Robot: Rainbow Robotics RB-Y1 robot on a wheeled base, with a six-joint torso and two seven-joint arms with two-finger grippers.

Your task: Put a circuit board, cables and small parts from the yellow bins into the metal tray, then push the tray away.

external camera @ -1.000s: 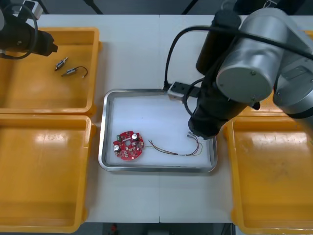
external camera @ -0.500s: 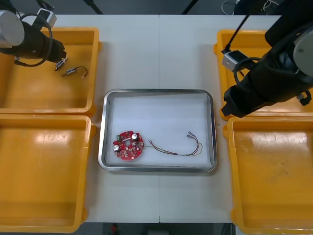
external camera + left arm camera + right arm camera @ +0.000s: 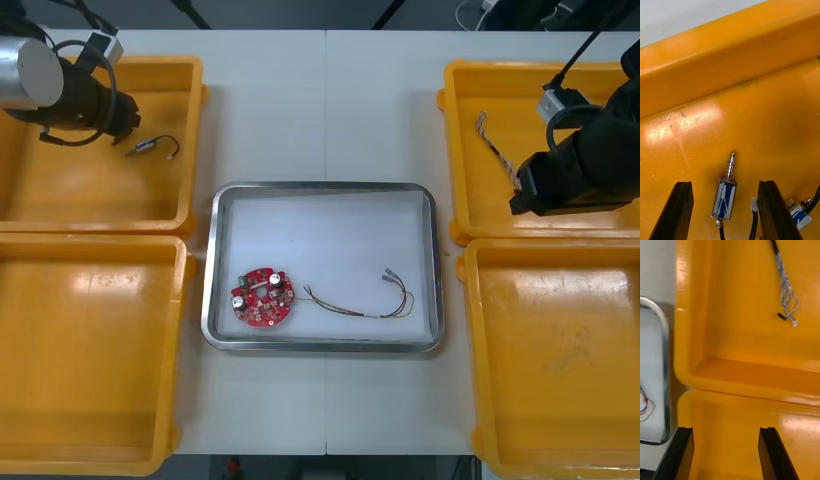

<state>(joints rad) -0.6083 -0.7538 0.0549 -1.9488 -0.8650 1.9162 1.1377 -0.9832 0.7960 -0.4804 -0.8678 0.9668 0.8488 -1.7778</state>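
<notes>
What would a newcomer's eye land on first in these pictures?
The red board and a red-and-yellow cable lying in the white-floored tray in the middle. Next, the open left gripper low in the far left bin, its fingers either side of a small metal part. The right gripper hangs open where the two right bins meet, near a blue-and-white cable.

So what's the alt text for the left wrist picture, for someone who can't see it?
The left gripper holds its two black fingers open over the floor of a yellow bin, with a small metal part, blue and white with a spring at its tip, lying between them. A second small part lies just outside one finger, among black wires.
</notes>
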